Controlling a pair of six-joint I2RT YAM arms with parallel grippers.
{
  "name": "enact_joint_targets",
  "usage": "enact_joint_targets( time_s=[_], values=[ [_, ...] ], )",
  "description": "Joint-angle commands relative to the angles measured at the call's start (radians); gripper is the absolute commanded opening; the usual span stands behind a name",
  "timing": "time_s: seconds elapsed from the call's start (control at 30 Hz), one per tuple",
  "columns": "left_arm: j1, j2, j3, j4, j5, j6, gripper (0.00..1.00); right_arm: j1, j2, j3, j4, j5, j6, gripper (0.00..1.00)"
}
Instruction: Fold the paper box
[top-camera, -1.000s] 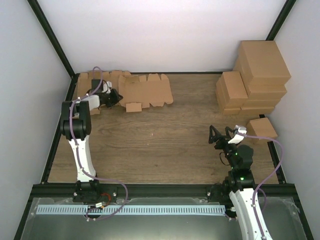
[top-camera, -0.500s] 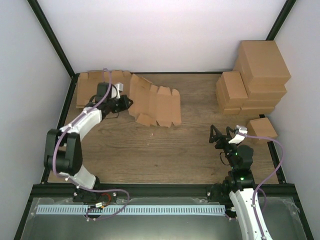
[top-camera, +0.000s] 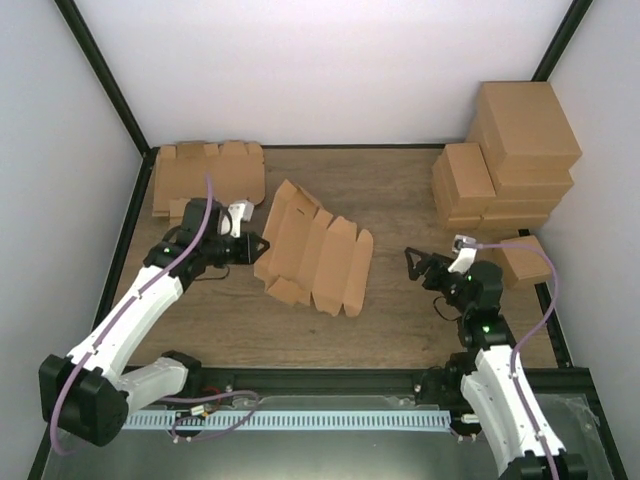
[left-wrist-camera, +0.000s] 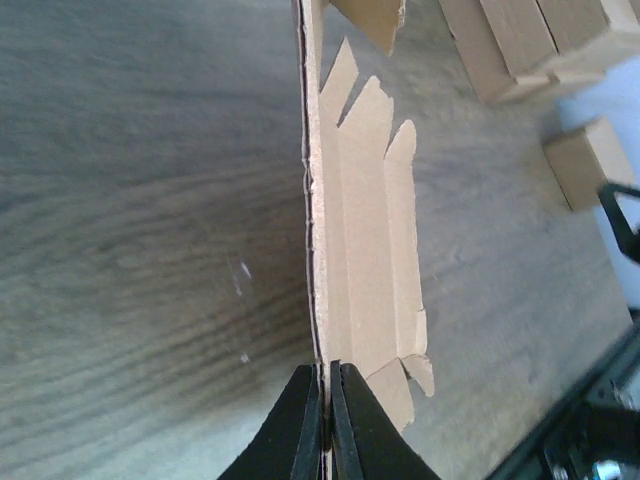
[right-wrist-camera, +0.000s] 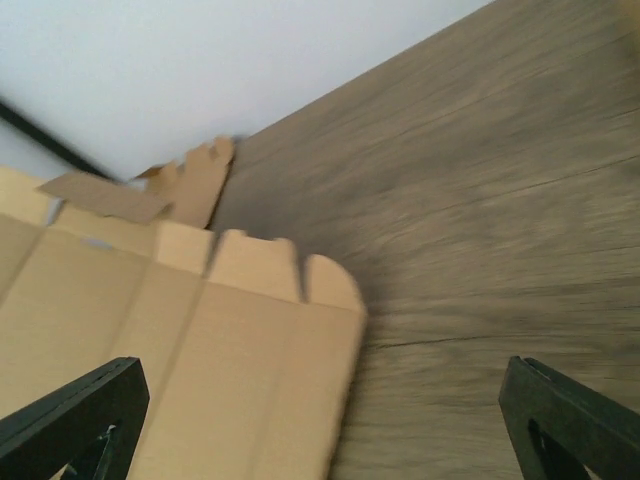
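Stack of flat brown cardboard blanks (top-camera: 205, 172) is laid at back left of wood-grain worktop (top-camera: 400, 205) | left claw (top-camera: 260, 244) is closed tight on left edge of plain brown die-cut cardboard paper box (top-camera: 318, 262) | paper box is held tilted, left of worktop centre, between both claws | right claw (top-camera: 425, 268) is spread wide, nothing gripped | blocky brown cartons (top-camera: 510, 160) are stacked at back right

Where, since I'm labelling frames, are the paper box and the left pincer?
paper box (top-camera: 318, 255): top view, on its middle panel.
left pincer (left-wrist-camera: 326, 375): left wrist view, midway between the fingertips clamping the cardboard edge.
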Motion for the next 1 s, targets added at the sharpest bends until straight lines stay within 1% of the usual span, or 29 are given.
enact_joint_targets(
  time_s=[0.0, 0.1, 0.27, 0.4, 0.5, 0.57, 0.67, 0.73, 0.8, 0.87, 0.97],
  values=[
    [-0.046, 0.007, 0.012, -0.119, 0.106, 0.074, 0.04, 0.002, 0.189, 0.118, 0.005, -0.345, -0.008, 1.0],
    [-0.109, 0.033, 0.051, -0.185, 0.017, 0.118, 0.04, 0.002, 0.305, 0.158, -0.017, -0.451, -0.052, 1.0],
    [-0.22, 0.07, 0.089, -0.199, -0.117, 0.156, 0.05, 0.004, 0.345, 0.157, -0.002, -0.503, -0.081, 1.0],
    [-0.353, 0.127, 0.15, -0.223, -0.304, 0.188, 0.05, 0.012, 0.41, 0.182, -0.007, -0.577, -0.102, 1.0],
    [-0.459, 0.172, 0.187, -0.243, -0.459, 0.211, 0.05, 0.046, 0.422, 0.222, -0.03, -0.536, -0.152, 1.0],
    [-0.538, 0.203, 0.202, -0.257, -0.611, 0.232, 0.05, 0.057, 0.428, 0.234, -0.002, -0.522, -0.146, 0.99],
    [-0.646, 0.264, 0.223, -0.281, -0.797, 0.243, 0.05, 0.073, 0.463, 0.264, 0.031, -0.541, -0.096, 0.98],
    [-0.701, 0.306, 0.229, -0.284, -0.887, 0.231, 0.05, 0.116, 0.497, 0.304, 0.016, -0.509, -0.054, 0.98],
    [-0.734, 0.332, 0.232, -0.279, -0.951, 0.214, 0.05, 0.178, 0.529, 0.35, -0.019, -0.43, -0.001, 0.98],
    [-0.76, 0.341, 0.23, -0.264, -0.994, 0.203, 0.05, 0.241, 0.562, 0.381, -0.044, -0.35, 0.087, 0.98],
    [-0.785, 0.338, 0.225, -0.229, -1.035, 0.189, 0.06, 0.313, 0.603, 0.379, 0.017, -0.323, 0.275, 0.96]
  ],
)
